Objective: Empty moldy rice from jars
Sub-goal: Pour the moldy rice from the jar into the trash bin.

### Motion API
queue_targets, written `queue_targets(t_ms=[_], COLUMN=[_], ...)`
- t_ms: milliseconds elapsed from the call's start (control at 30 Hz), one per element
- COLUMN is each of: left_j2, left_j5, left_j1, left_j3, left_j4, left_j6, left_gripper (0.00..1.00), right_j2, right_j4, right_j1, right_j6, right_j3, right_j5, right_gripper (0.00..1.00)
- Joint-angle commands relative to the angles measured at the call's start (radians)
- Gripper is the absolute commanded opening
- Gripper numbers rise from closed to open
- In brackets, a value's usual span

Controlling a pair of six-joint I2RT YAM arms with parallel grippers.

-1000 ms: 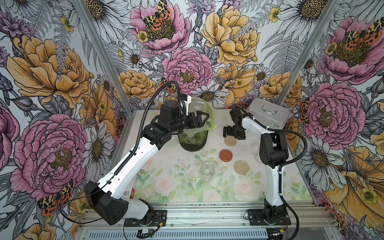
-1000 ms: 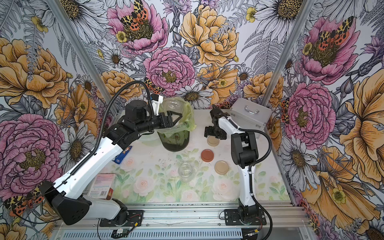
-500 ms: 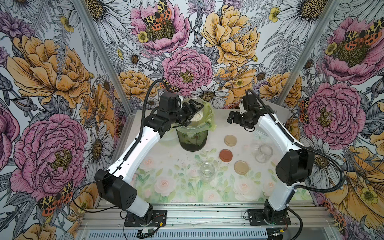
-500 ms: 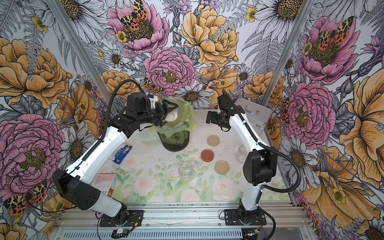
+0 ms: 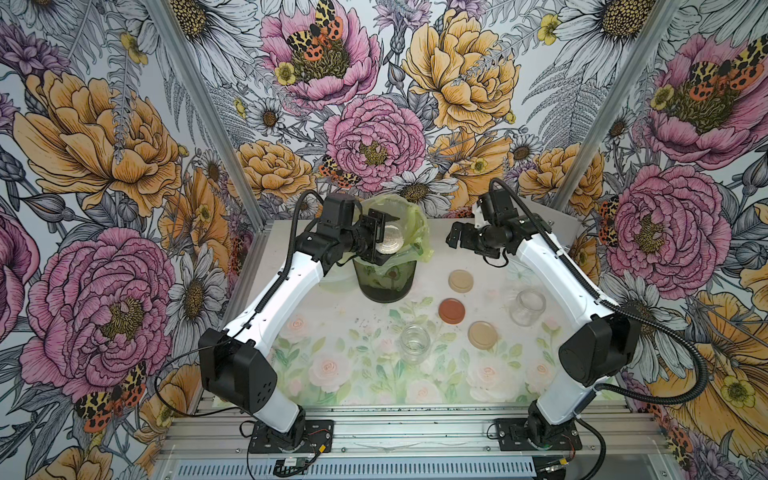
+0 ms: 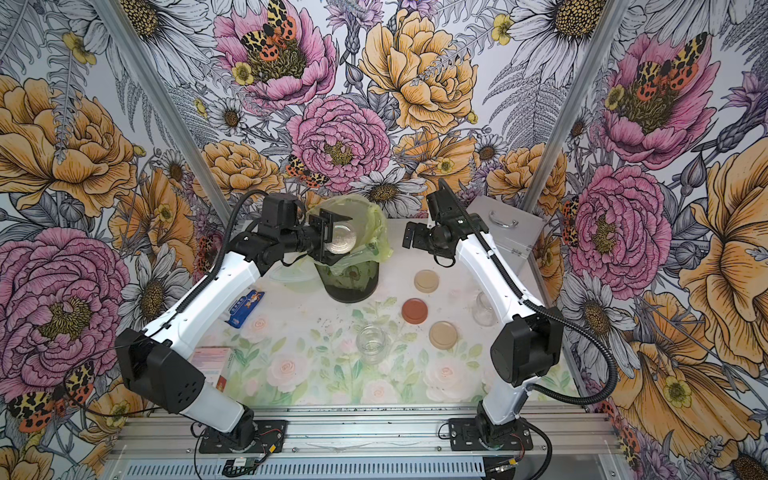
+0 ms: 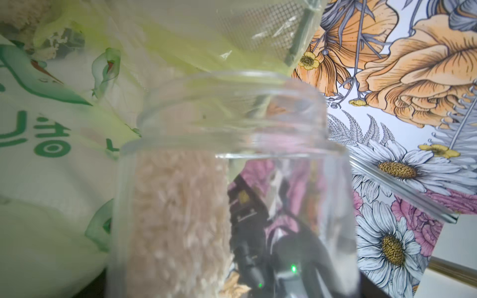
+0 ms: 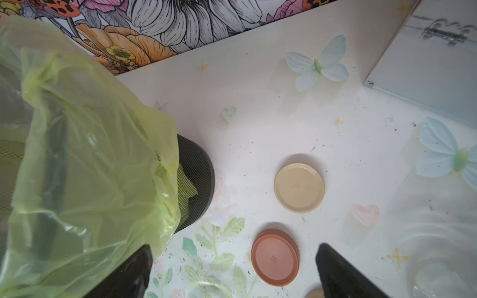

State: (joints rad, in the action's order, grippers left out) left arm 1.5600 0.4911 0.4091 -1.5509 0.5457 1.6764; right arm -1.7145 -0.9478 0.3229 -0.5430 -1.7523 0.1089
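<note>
- Front jar (image 5: 414, 344): squat clear glass, upright, open and empty at mid-table, where it stood a second ago.
- Near lid (image 5: 482, 334), beige, and brown lid (image 5: 452, 310): smooth round discs lying flat, just right of the front jar.
- Side jar (image 5: 528, 306): clear, empty and upright, near the right arm.
- Far lid (image 5: 460, 281): beige, flat and alone.
- Bin (image 5: 384, 286): round dark mesh lined with a thin yellow-green bag (image 5: 415, 232).
- Left gripper (image 5: 379, 239): clamped on the held jar (image 5: 390, 245), which is tipped on its side over the bin mouth, lower than a second ago.
- Rice (image 7: 178, 219): a pale grainy mass against one wall of the held jar, short of the neck.
- Right gripper (image 5: 459, 239): a second ago it was low by the far lid. It is now raised beside the bag, jaws wide and empty.
- Box (image 6: 505, 226): grey metal with a handle, at the back right.
</note>
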Motion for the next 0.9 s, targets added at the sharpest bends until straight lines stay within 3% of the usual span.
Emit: queue_targets(t_ms=[0,300,867], left_j2=[-0.005,0.062,0.079], left_j5=[0.039,0.006,-0.2], left_j1=[-0.007,0.002,0.013], left_j3=[-0.065,-0.149,-0.211], left_j4=[-0.079,-0.078,-0.076], left_j6=[0.083,0.269,0.541], left_gripper=[0.0,0.0,0.0], right_j2=[0.031,0.035,0.095], right_j4=[0.025,0.047,0.058], right_j1=[0.021,0.047,0.101], right_j6=[-0.024,-0.044,-0.037], right_j3=[0.015,0.005,-0.042], right_j5=[-0.014,-0.018,-0.047], right_gripper=[0.99,1.0,0.99])
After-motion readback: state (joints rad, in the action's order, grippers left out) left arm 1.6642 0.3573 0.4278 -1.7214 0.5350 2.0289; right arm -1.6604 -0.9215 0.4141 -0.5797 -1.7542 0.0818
